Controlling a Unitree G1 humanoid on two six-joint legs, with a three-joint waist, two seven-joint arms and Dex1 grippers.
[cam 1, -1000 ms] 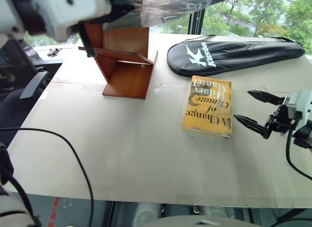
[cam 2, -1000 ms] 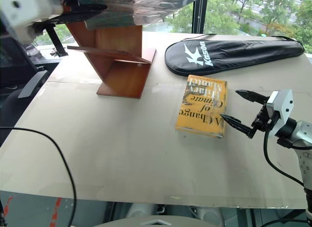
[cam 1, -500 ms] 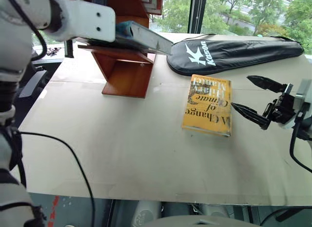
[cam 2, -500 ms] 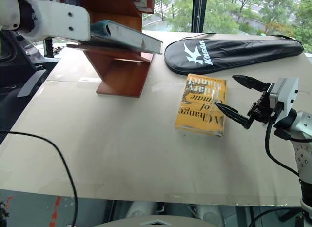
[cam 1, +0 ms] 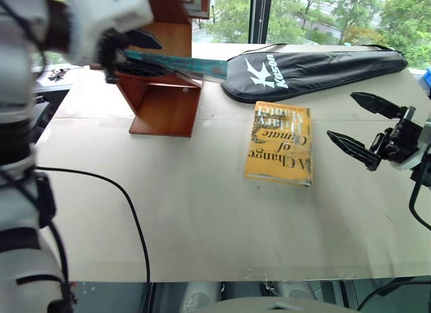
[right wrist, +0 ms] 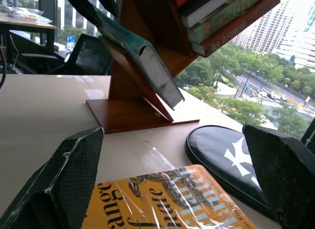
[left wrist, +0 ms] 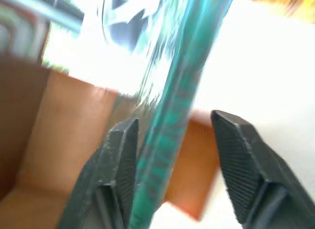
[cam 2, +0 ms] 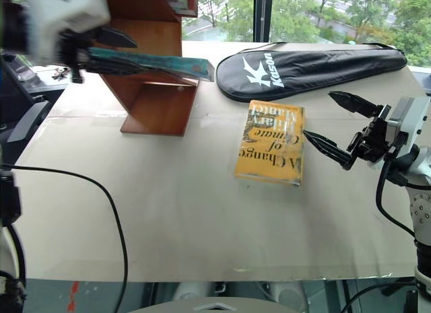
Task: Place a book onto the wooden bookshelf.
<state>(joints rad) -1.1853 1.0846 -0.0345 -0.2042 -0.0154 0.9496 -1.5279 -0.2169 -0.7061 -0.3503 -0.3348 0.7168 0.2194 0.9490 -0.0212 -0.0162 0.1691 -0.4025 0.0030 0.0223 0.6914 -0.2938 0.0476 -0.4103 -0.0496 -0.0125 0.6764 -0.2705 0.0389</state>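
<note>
standing at the far left of the table [cam 1: 202, 225], the wooden bookshelf [cam 1: 165, 108]: reddish-brown, with a flat base, a slanted panel and more books on an upper level. taken here as the landmark for every place below.

lying on the slanted panel of the bookshelf, the book [cam 2: 145, 62]: teal-green, wrapped in shiny plastic, one end sticking out past the panel toward the right. seems to rest on the wood already, though whether fully seated is hard to tell.

to the right of the bookshelf and behind, a black racket case [cam 1: 313, 67]. to the right of the bookshelf and nearer, well apart from it, a yellow-orange book [cam 1: 279, 143] flat on the table; not part of this step.

at the left end of the book, over the bookshelf, the left gripper [left wrist: 172, 155]: jaws apart, one finger [left wrist: 120, 160] on each side of the book's edge, one close against the wrap, the other clear of it. looks like a release in progress.

far to the right of the bookshelf, beyond the yellow-orange book, the right gripper [cam 1: 363, 128]: jaws wide apart, holding nothing, hanging above the table.

to do this step well, probably: open the left jaws fully before any retreat, so that the crinkled wrap does not catch on a finger and drag the book. draw back along the line of the book, not sideways. watch the overhanging end; on a slanted panel a slippery wrap can slide. leave the right arm away.
</note>
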